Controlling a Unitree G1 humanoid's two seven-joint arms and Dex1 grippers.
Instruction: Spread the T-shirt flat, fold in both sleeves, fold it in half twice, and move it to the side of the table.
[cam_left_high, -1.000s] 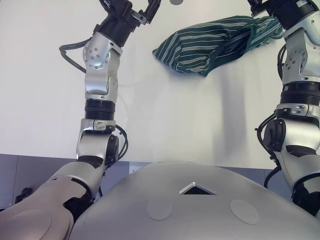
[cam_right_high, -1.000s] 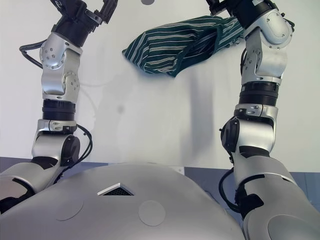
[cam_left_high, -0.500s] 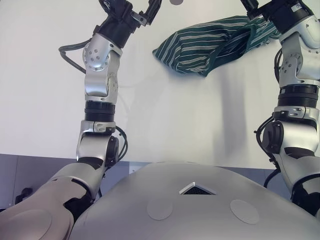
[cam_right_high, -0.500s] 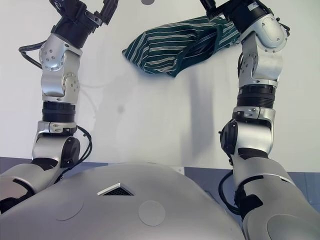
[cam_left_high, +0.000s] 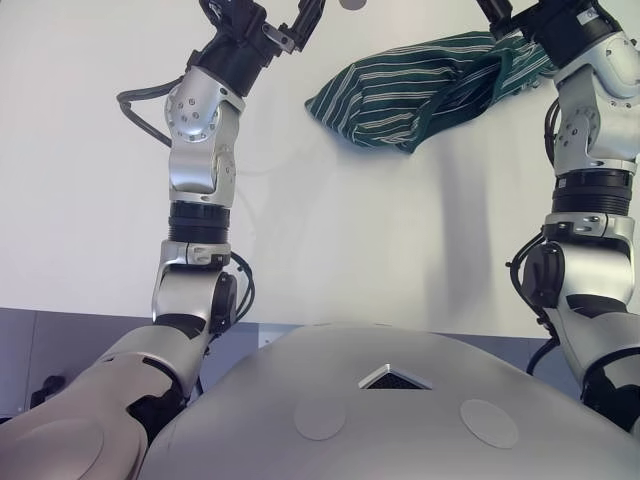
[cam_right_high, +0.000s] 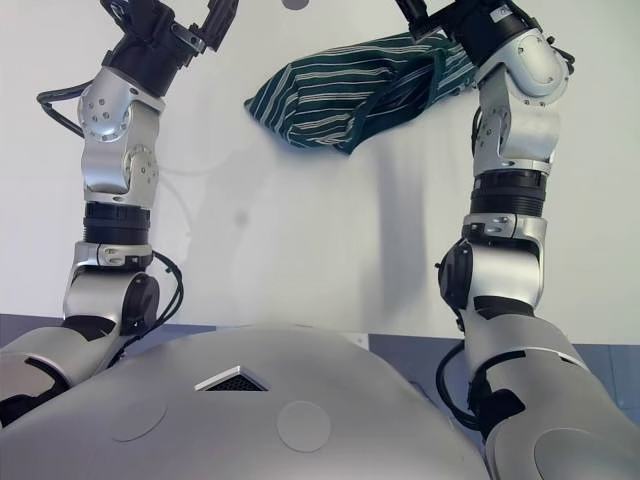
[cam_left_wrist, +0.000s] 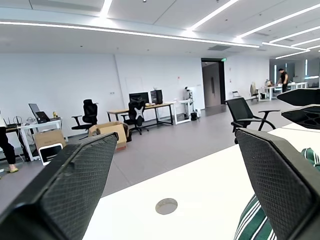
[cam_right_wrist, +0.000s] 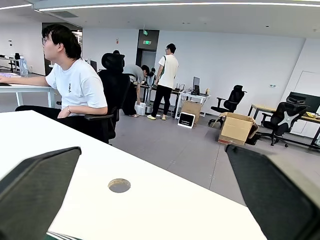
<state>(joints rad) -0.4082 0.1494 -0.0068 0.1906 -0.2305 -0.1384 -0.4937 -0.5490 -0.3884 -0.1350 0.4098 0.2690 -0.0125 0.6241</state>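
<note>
Spreading judged in hand: T-shirt (cam_left_high: 420, 95) lies bunched on far tabletop (cam_left_high: 330, 240). Left gripper (cam_left_wrist: 175, 170) and right gripper (cam_right_wrist: 150, 195) are held open, empty. Next, opposite edges must be grasped.

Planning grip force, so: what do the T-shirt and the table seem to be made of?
T-shirt: soft, thin cloth, perhaps cotton knit; it bunches in loose folds. Table: smooth matte white board, likely laminate; no grain shows.

Head pair: high, facing forward-down over the flat white bench (cam_left_high: 330, 230) — near-identical scenes.
Left wrist: low, close, looking through the left tool (cam_left_wrist: 177, 137) across the bench.
Right wrist: likewise through the right tool (cam_right_wrist: 152, 149) — both share the round grey hole (cam_right_wrist: 119, 185).
</note>
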